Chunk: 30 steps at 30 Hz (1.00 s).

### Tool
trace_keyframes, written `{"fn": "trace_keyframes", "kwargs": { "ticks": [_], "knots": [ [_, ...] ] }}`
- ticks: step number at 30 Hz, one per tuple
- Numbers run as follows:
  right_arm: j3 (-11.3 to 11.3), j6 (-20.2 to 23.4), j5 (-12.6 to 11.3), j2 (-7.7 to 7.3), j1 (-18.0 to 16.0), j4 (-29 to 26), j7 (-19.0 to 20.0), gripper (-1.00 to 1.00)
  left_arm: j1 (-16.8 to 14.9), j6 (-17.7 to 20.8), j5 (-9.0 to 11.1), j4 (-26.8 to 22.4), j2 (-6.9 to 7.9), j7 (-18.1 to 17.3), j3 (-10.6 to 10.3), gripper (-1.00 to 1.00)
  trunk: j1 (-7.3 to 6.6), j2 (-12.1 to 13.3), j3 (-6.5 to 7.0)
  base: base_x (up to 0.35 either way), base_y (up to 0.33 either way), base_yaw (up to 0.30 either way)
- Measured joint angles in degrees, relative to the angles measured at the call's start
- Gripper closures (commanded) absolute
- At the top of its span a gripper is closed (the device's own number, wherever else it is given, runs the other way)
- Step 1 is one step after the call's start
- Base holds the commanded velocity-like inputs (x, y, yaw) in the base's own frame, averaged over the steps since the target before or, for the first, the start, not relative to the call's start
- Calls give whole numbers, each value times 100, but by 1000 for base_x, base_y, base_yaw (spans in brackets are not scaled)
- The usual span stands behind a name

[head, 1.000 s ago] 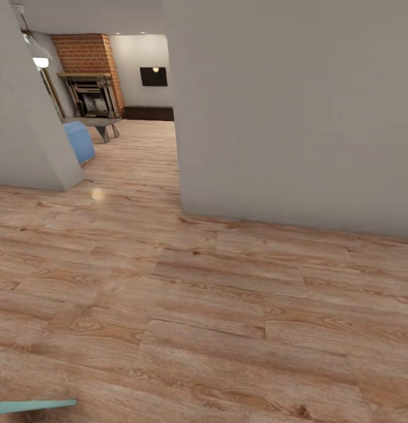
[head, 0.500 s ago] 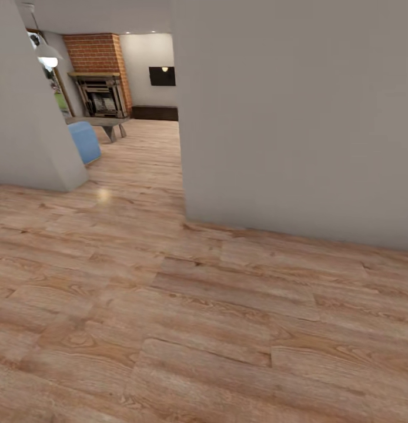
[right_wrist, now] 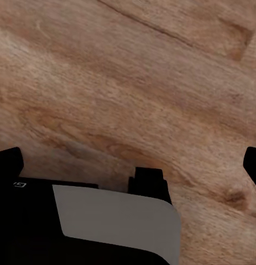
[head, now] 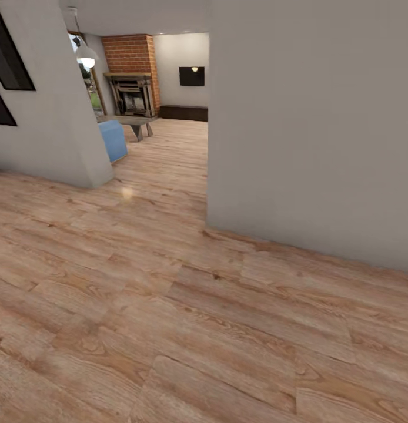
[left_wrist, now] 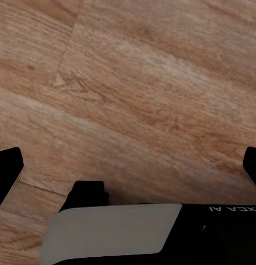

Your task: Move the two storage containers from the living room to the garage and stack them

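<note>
The two storage containers are out of view, and so is the garage. Through an opening ahead in the head view lies the living room, with its brick fireplace (head: 131, 71) and the end of a blue sofa (head: 113, 140). My left gripper (left_wrist: 128, 165) hangs open over light wood planks, its black fingertips (left_wrist: 7, 172) wide apart with nothing between them. The right gripper (right_wrist: 128, 161) is open too, its fingertips (right_wrist: 7, 161) spread over bare planks.
A pale wall block (head: 310, 129) stands close on the right, its corner edging the opening. Another wall (head: 45, 123) with dark frames bounds the left. A low bench (head: 133, 122) sits before the fireplace, and a pendant lamp (head: 86, 56) hangs above. Wood floor (head: 169, 305) stretches ahead.
The whole head view has shifted rightward, so the camera has turned left. Dark frames on the left wall have come into view, and a teal strip at the bottom left has left it.
</note>
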Motion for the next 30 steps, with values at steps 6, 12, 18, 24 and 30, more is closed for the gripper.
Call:
{"fn": "trace_keyframes", "kwargs": {
  "ticks": [6, 12, 18, 24, 30],
  "knots": [
    [0, 0, 4, 1, -1, -1, 0, -100, 0, 4, 0, 0, 0, 0, -2, -100, 0, 0, 0, 344, 0, 284],
    [0, 0, 6, 2, -1, -3, 0, -100, 0, 4, -1, 0, 0, 0, -1, -100, 0, 0, 0, 344, 0, 285],
    [0, 0, 8, 4, 2, -2, 0, -100, 0, 5, 0, 0, 0, 0, -2, -100, 0, 0, 0, 344, 0, 285],
    [2, 0, 8, 5, 1, 0, 0, -100, 0, 5, 0, 0, 0, 0, -3, -100, 0, 0, 0, 344, 0, 285],
    [4, 0, 8, 7, 2, 0, 0, -100, 0, 4, 0, 0, 0, 0, 0, -100, 0, 0, 0, 344, 0, 285]
  ]
}}
